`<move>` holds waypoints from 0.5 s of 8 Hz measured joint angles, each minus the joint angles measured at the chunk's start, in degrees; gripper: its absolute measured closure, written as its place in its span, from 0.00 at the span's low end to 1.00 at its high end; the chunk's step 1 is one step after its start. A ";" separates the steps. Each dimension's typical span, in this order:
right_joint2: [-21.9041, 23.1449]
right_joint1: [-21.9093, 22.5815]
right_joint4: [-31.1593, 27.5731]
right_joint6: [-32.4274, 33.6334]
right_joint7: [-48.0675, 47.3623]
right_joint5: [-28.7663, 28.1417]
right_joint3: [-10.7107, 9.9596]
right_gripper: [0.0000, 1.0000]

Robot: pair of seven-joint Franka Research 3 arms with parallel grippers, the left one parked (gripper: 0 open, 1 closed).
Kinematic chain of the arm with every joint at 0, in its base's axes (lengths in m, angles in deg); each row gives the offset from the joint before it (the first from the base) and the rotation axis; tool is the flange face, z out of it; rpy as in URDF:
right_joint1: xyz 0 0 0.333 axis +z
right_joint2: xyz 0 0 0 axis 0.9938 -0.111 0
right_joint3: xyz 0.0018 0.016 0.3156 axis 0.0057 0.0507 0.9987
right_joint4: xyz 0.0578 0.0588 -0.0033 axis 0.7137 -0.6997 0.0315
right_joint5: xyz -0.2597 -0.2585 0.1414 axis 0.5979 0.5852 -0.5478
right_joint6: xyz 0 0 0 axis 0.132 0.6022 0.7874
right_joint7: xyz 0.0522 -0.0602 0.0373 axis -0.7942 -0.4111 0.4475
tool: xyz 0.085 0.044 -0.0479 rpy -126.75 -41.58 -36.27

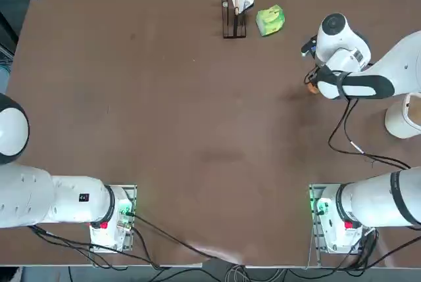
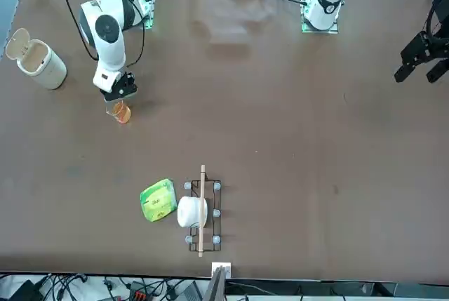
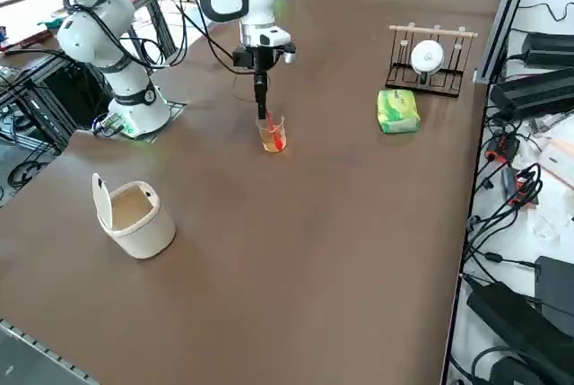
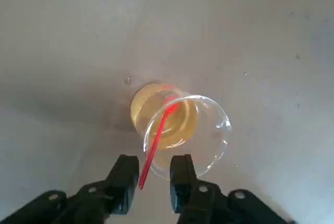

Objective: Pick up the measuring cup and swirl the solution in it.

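Right gripper [image 4: 155, 179] fingers straddle the measuring cup [image 4: 180, 132] rim, narrowly apart, not yet clamped. Lifting and swirling the solution [image 4: 164, 117] remain.

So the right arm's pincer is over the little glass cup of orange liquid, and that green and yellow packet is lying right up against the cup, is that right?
Not quite. The right pincer is at the measuring cup with its orange solution, but the green-yellow packet lies well apart from it, beside the wire rack. The right side view shows the gap.
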 joint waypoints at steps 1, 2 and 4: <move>0.00 0.01 0.00 -0.04 -0.27 0.01 0.01 0.61; 0.00 0.01 0.00 -0.07 -0.35 0.01 0.01 0.63; 0.00 0.01 0.00 -0.07 -0.48 0.01 0.01 0.64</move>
